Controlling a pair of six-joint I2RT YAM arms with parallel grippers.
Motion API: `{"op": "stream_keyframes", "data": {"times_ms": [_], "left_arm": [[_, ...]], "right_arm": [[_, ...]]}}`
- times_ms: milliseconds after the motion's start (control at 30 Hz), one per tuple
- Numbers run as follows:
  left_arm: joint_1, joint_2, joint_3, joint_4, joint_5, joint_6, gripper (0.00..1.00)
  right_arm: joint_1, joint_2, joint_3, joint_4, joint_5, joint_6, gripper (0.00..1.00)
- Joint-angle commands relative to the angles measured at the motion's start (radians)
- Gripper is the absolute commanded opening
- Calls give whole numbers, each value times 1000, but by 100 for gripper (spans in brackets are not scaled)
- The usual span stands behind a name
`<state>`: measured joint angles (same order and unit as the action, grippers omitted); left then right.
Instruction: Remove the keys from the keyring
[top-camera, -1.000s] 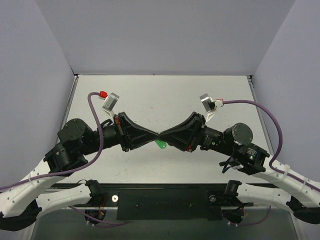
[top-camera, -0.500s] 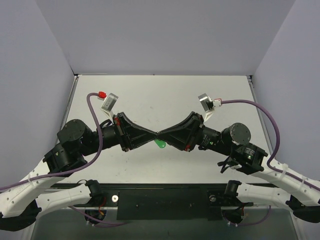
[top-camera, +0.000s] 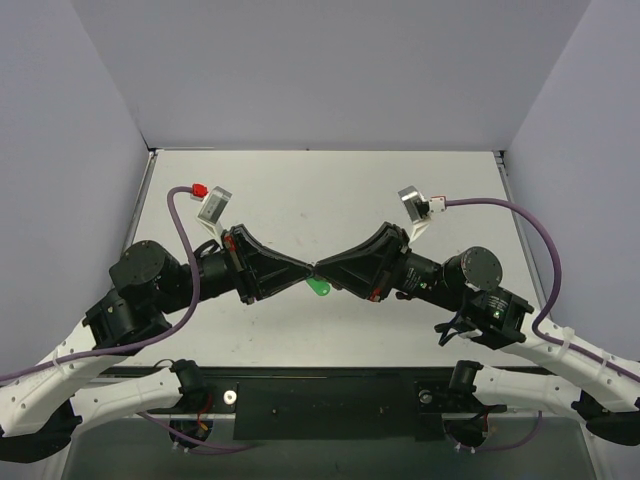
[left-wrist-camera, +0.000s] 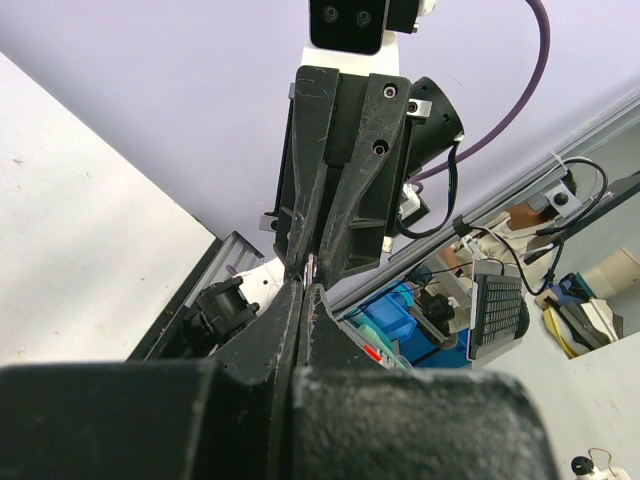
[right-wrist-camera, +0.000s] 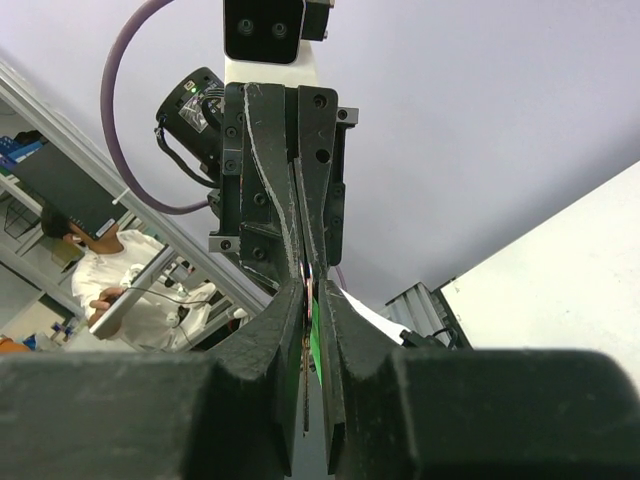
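Note:
My two grippers meet tip to tip above the middle of the table. The left gripper (top-camera: 311, 269) is shut, with a small glint of metal ring (left-wrist-camera: 311, 267) pinched at its tips (left-wrist-camera: 305, 286). The right gripper (top-camera: 321, 269) is shut on the thin grey key (right-wrist-camera: 305, 375), seen edge-on between its fingers (right-wrist-camera: 312, 290). The green tag (top-camera: 320, 288) hangs just below the meeting point and shows as a green strip (right-wrist-camera: 315, 335) beside the key. Most of the ring is hidden by the fingertips.
The white tabletop (top-camera: 330, 190) lies below both arms, walled by lilac panels at the back and sides. A black bar (top-camera: 330, 400) runs along the near edge between the arm bases. Purple cables (top-camera: 540, 240) loop off each wrist.
The left arm has drawn back and to the left a little, and the meeting point of the grippers has shifted slightly left. Both grippers stay shut, and the green tag still hangs below.

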<state>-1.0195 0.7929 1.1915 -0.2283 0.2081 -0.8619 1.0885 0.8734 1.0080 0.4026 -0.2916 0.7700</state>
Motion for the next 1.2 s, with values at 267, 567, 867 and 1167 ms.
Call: {"op": "stream_keyframes", "data": {"times_ms": [267,567,867,1167], "left_arm": [[-4,0,7,30,-13,-2,0],[-5,-6,32,-54,-27,33,45],[-4,-26,183,-380,-115,245,74],[-4,-60,80,-316,33,307,66]], "right_arm": [[54,33,44,19,-3,-51,2],[60,22,61,-69,-18,-97,0],[34,5,159,-318,-118,-163,0],[-4,50,239,-475,-199,-92,0]]}}
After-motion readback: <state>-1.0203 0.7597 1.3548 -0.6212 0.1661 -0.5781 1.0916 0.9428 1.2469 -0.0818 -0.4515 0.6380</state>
